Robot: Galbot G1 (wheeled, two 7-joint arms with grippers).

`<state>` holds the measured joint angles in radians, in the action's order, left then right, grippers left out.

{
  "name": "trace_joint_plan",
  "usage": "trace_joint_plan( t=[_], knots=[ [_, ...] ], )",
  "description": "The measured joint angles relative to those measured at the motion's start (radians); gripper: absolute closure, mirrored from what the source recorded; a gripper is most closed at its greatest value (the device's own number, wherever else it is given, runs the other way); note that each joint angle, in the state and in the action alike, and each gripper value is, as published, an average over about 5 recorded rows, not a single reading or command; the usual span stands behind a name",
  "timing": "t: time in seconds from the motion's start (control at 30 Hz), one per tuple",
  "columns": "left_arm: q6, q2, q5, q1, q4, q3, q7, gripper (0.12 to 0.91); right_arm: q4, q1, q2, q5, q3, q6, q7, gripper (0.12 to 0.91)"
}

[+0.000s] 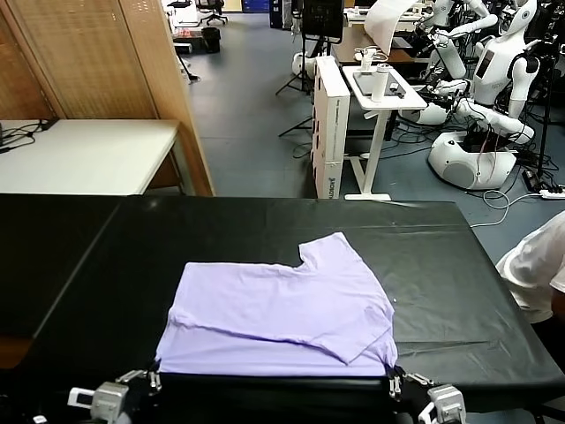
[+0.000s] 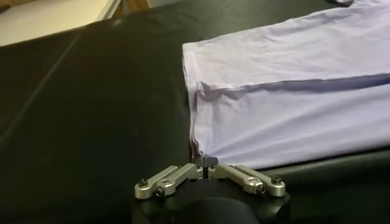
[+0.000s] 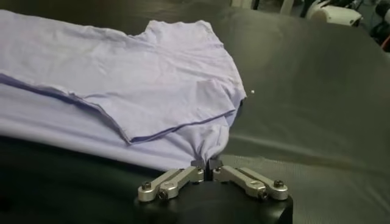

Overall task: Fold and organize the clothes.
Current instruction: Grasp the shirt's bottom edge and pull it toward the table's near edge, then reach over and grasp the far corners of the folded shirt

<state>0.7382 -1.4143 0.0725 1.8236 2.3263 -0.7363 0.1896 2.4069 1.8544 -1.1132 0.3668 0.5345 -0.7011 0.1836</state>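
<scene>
- Lavender T-shirt (image 1: 282, 309) lies folded on black table (image 1: 441, 265), reaching its near edge.
- Left pincer (image 2: 207, 162) closed on shirt's near-left corner.
- Right pincer (image 3: 207, 163) pinching near-right corner, fabric bunched between its tips.

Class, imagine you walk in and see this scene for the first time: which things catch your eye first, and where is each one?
First comes the pale lavender short-sleeved T-shirt of thin soft fabric, partly folded in the middle of the black table. At its near edge, the left gripper pinches one corner of the shirt and the right gripper pinches the other. Beyond the table stand white humanoid robots, far right.
</scene>
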Motion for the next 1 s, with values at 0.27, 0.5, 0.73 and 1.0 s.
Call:
trace_joint_plan(
  t=[0.27, 0.5, 0.73, 1.0],
  knots=[
    [0.004, 0.002, 0.006, 0.008, 0.022, -0.004, 0.002, 0.741, 0.011, -0.007, 0.001, 0.023, 0.008, -0.010, 0.003, 0.204],
    [0.002, -0.001, 0.006, 0.013, 0.047, -0.016, -0.001, 0.295, 0.034, -0.002, 0.002, 0.052, 0.035, -0.016, 0.025, 0.119],
    [0.000, -0.005, -0.083, -0.011, 0.099, -0.053, -0.054, 0.126, 0.054, -0.046, 0.008, 0.183, 0.083, 0.081, 0.092, 0.118],
    [-0.142, 0.015, -0.244, -0.098, 0.069, -0.068, -0.129, 0.123, 0.003, -0.177, 0.020, 0.402, 0.078, 0.135, 0.159, 0.118]
  ],
)
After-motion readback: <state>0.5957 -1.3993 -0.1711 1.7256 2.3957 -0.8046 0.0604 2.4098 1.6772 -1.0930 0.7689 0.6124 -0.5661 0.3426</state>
